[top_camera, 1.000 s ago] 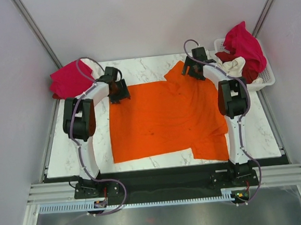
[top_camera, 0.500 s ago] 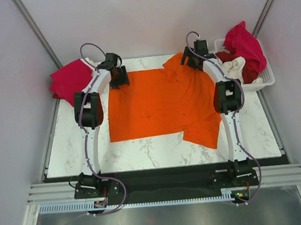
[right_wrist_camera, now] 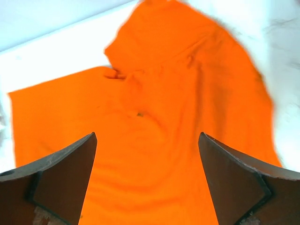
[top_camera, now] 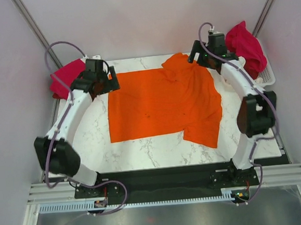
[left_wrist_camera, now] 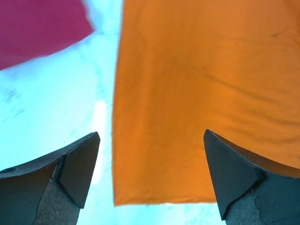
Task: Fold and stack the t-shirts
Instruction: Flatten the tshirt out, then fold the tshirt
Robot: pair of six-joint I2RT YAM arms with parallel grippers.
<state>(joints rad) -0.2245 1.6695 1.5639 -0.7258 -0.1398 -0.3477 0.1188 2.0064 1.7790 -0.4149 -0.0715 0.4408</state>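
A bright orange t-shirt (top_camera: 160, 104) lies spread on the marble table, its right side rumpled and folded over. My left gripper (top_camera: 105, 83) hangs open above the shirt's far left corner. In the left wrist view the near left corner of the orange t-shirt (left_wrist_camera: 187, 103) lies flat between the spread fingers of the left gripper (left_wrist_camera: 151, 133), untouched. My right gripper (top_camera: 199, 60) is open over the shirt's far right part. The right wrist view shows wrinkled orange cloth (right_wrist_camera: 164, 93) below the right gripper (right_wrist_camera: 147, 134). A crimson-pink t-shirt (top_camera: 64, 77) lies at the far left.
A white slotted basket (top_camera: 267, 75) stands at the far right with a crimson shirt (top_camera: 246, 42) heaped in it. Grey walls close in on both sides. The crimson-pink cloth (left_wrist_camera: 37, 28) lies just beyond the orange shirt's left edge.
The orange shirt was dragged toward the far edge, then both grippers let go of it. Both arms rose and swung outward, and the left jaws opened wide.
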